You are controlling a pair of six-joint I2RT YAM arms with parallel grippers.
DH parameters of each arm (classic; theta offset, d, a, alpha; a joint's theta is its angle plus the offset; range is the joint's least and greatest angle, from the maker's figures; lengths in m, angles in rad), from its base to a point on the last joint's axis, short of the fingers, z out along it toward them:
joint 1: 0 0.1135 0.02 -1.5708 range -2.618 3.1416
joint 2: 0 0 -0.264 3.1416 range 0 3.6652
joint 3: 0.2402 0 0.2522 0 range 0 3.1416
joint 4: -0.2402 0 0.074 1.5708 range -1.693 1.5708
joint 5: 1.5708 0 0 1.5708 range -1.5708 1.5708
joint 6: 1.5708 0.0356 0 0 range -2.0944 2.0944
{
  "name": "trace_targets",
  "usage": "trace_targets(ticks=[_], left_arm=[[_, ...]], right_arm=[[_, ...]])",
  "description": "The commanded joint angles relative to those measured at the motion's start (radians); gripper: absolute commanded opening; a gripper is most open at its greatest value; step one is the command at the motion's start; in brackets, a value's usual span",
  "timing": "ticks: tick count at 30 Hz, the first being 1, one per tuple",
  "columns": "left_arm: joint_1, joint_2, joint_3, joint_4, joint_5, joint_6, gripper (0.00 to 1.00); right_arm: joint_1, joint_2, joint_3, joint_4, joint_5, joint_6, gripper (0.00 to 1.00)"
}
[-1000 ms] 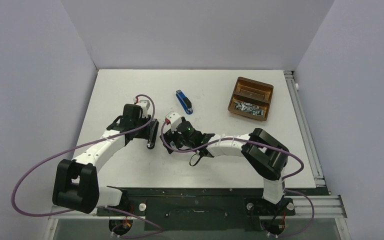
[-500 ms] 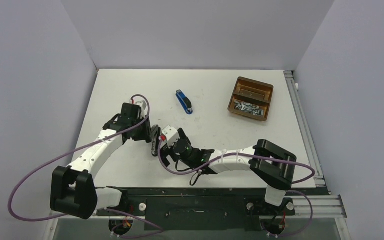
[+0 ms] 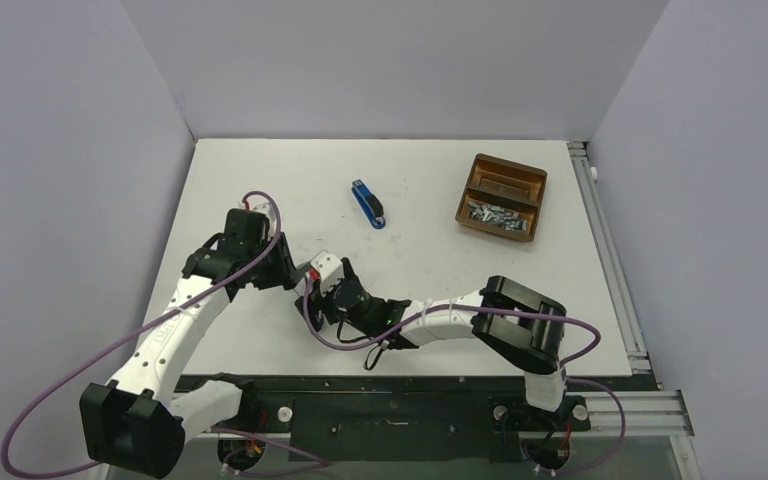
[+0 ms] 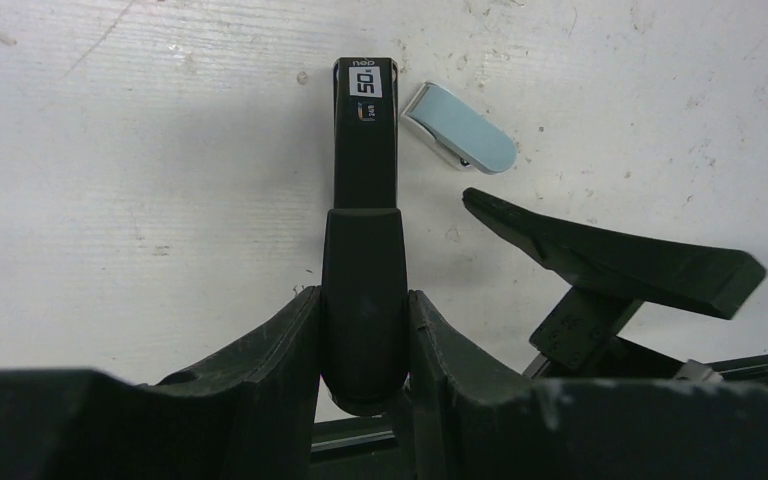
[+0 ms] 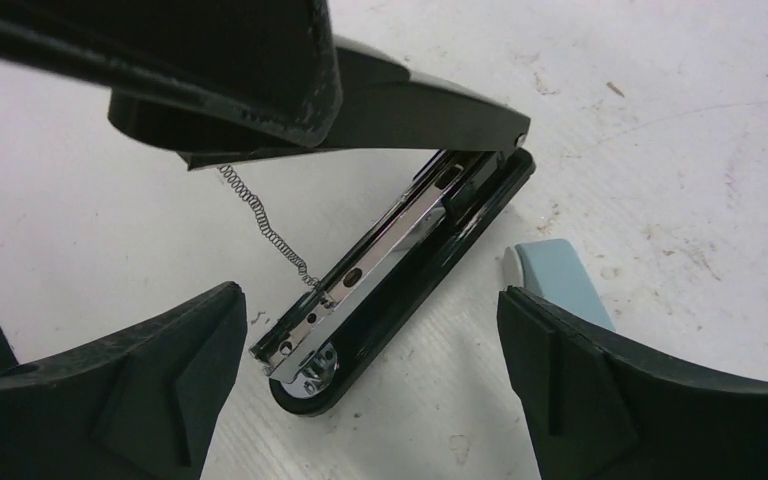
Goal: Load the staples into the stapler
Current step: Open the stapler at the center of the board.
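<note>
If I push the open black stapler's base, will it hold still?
The stapler probably pivots: only its lid is clamped in the left tool; the base is just hinged. The stretched spring looks floppy, may snag.

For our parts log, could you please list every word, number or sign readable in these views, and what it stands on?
"50": white label on the tip of the black stapler held in the left pincer.
Small print above and below it: too small to read fully, except "24/" below.
On the blue stapler and brown tray: nothing legible.
</note>
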Motion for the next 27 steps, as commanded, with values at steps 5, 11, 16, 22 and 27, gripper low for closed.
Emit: trace_targets(ticks=[5, 11, 16, 22, 27], left_arm=[[-0.005, -0.029, 0.075, -0.009, 0.010, -0.114, 0.00], [0.003, -0.028, 0.080, -0.021, 0.032, -0.145, 0.00], [0.014, -0.023, 0.090, -0.035, 0.062, -0.156, 0.00], [0.026, -0.024, 0.104, -0.053, 0.077, -0.153, 0.00], [0.074, -0.005, 0.143, -0.089, 0.095, -0.120, 0.00]], right_arm=[[0.045, 0.041, 0.029, 0.086, 0.003, 0.012, 0.96], [0.052, 0.089, 0.054, 0.055, 0.054, 0.028, 0.87], [0.052, 0.088, 0.038, 0.040, 0.075, 0.035, 0.67], [0.052, 0.067, 0.000, 0.025, 0.091, 0.032, 0.41], [0.053, 0.033, -0.053, 0.014, 0.054, 0.037, 0.15]])
